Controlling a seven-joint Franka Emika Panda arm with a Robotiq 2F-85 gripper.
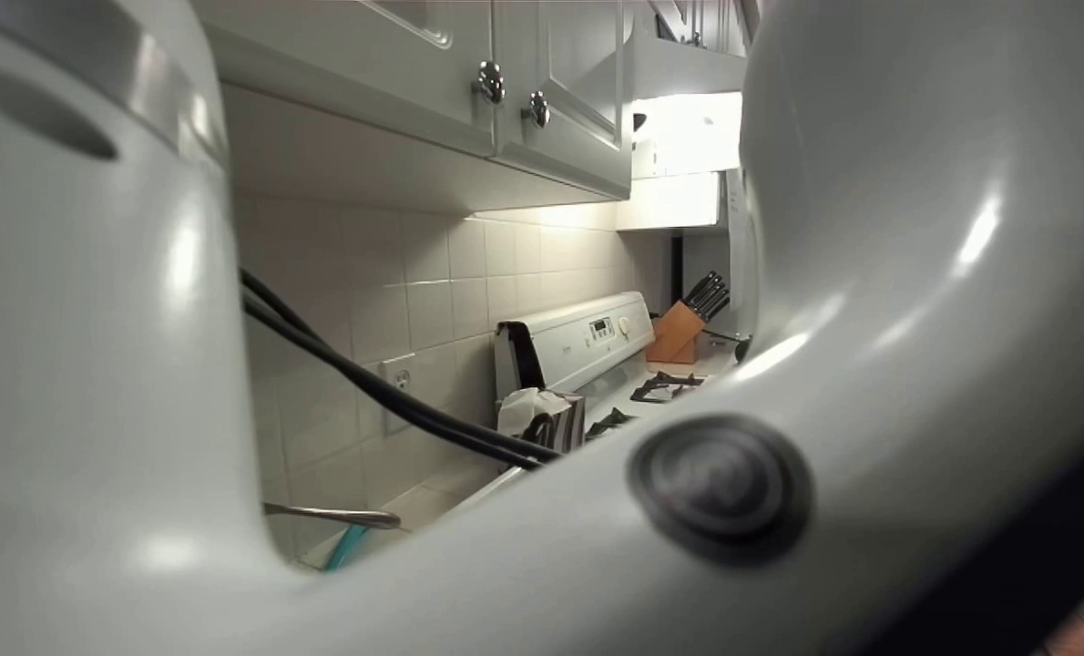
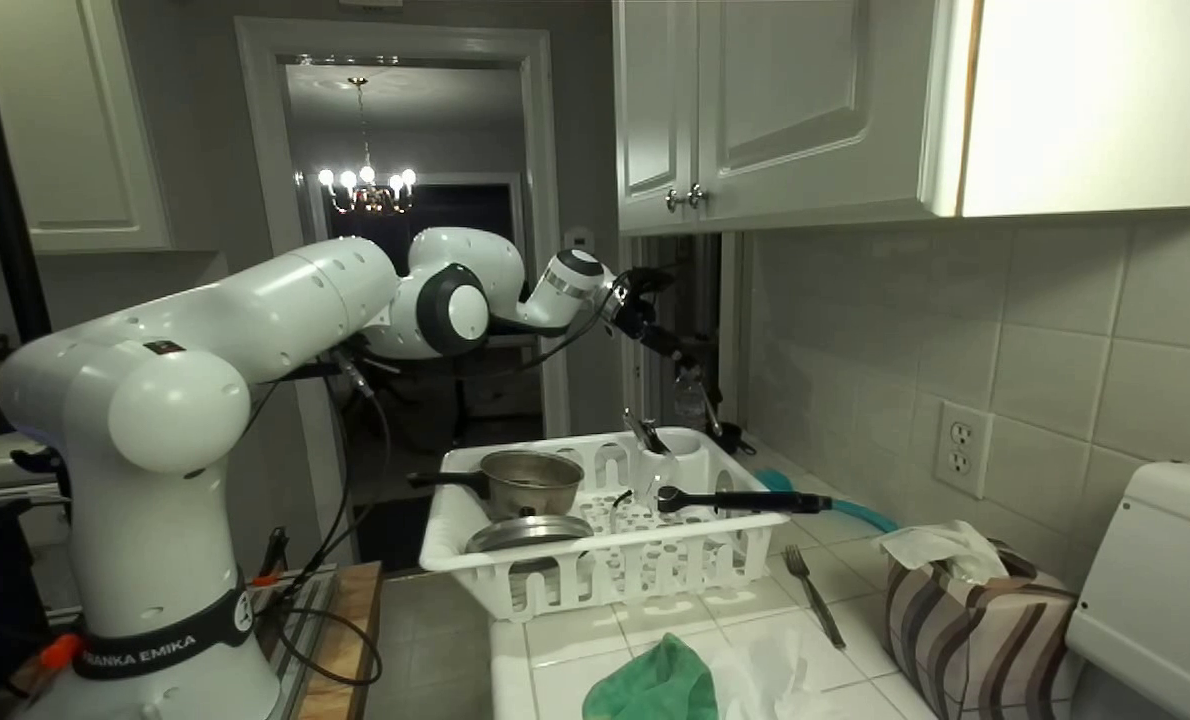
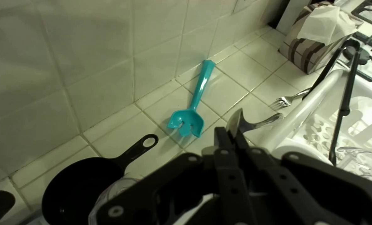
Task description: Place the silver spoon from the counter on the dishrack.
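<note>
1. Gripping by the bowl, apparently: fingers (image 3: 222,141) of the gripper (image 3: 231,136) are clenched on the silver spoon (image 3: 247,126). Curved slick metal, small contact. Probably pivots or slips on any bump.
2. Handle juts toward the dishrack (image 2: 615,545) in the wrist view; gap or contact with rim unclear. Sideways travel too low = handle catches rim, bowl twists out.
3. Spoon looks off the counter (image 3: 258,59), held near the rack's far corner. Over the edge or just outside, not sure. Release now might land it on tile by the teal utensil (image 3: 198,90).
4. Clear container (image 2: 690,400) and black pan (image 3: 79,184) nearby. Straight-down approach risks clipping the container.
5. Black tongs (image 3: 344,109) lie across the rim. Snag hazard going in.
6. Clear glass (image 3: 359,161) inside rack. High drop could chip it.
7. Fork (image 3: 289,99) on tile just outside. If spoon falls there, re-pick might grab the wrong one.
8. Arm link (image 1: 506,592) blocks much of an exterior view, so height over rim is easily misjudged.
</note>
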